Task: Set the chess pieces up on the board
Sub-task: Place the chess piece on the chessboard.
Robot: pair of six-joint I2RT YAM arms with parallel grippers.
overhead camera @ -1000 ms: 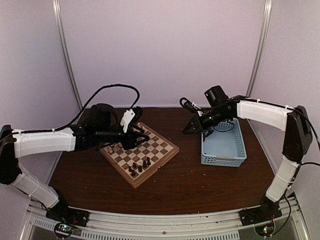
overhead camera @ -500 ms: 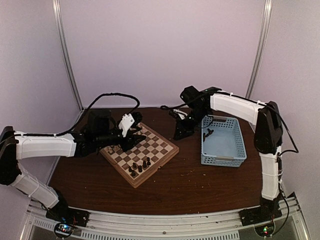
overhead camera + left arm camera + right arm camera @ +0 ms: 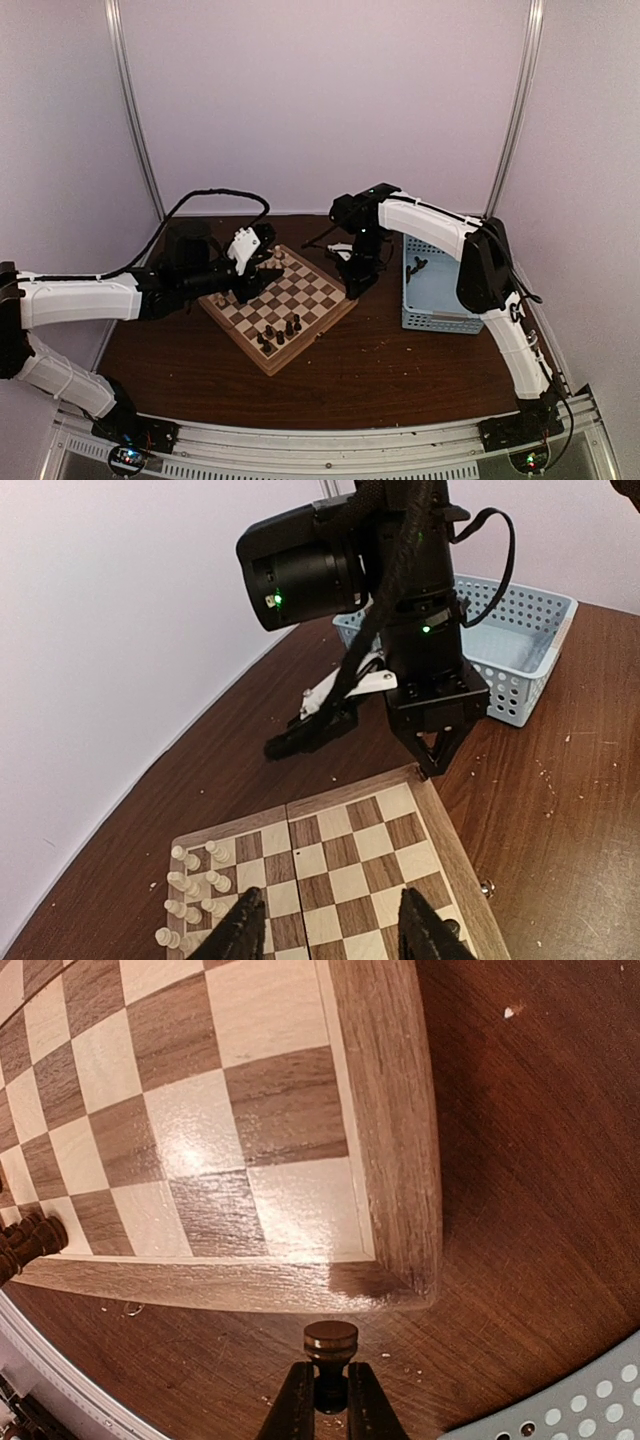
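The board [image 3: 312, 292] lies turned diagonally left of the table's centre. Several cream chess pieces [image 3: 195, 890] stand at its left corner, and several dark ones [image 3: 280, 330] at its near edge. My right gripper [image 3: 330, 1372] is shut on a dark brown piece [image 3: 331, 1342]. It hangs just off the board's right corner [image 3: 400, 1260], low over the table. In the left wrist view the right gripper [image 3: 435, 760] points down at that corner. My left gripper [image 3: 330, 925] is open over the board's middle squares with nothing between its fingers.
A light blue lattice basket [image 3: 448, 300] sits right of the board with a few dark pieces [image 3: 415, 265] inside. Its corner [image 3: 590, 1400] shows close beside the right gripper. Bare brown table [image 3: 400, 370] lies in front of the board.
My right arm has swung left and come down to the board's right corner, carrying the dark piece. My left gripper has drifted slightly left over the board.
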